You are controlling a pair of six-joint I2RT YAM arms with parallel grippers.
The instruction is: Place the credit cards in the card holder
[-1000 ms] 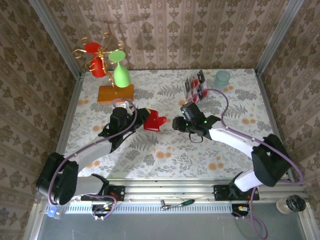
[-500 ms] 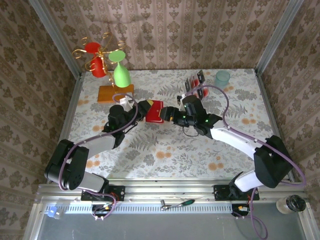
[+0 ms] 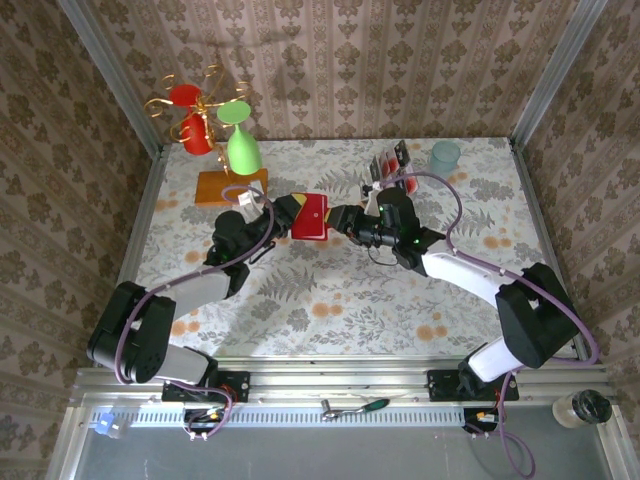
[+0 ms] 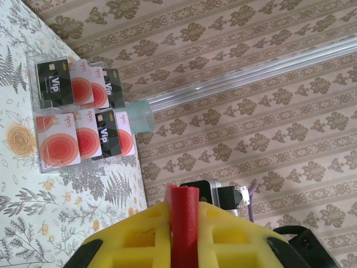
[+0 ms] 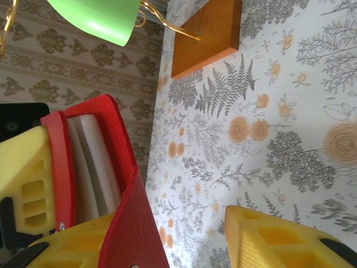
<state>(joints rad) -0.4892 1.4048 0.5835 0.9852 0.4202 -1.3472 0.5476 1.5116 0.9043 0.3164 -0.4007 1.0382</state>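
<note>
The one card holder [image 3: 311, 217] is up above the middle of the bench [image 3: 350, 300], between the two tools. The left tool [image 3: 288, 212] is at its left edge and the right tool [image 3: 338, 218] at its right edge.

In the left wrist view, the yellow pads of the left tool are pressed together on the red edge of the card holder, which stands upright between them. In the right wrist view the card holder is partly open, with pale pockets between its red covers. One red flap lies against one finger of the right tool. The other finger is well apart from it, so this tool is spread.

The credit cards [image 4: 86, 139] are not in the card holder. They stand in a clear rack [image 4: 50, 110] at the back of the bench, a little right of the middle, just beside one teal cup [image 3: 445, 157]. I count eight faces in two overlapping rows, four and four. Three are black with the word "VIP". Five are pale with a red round mark and a short red word too small to read surely.
</note>
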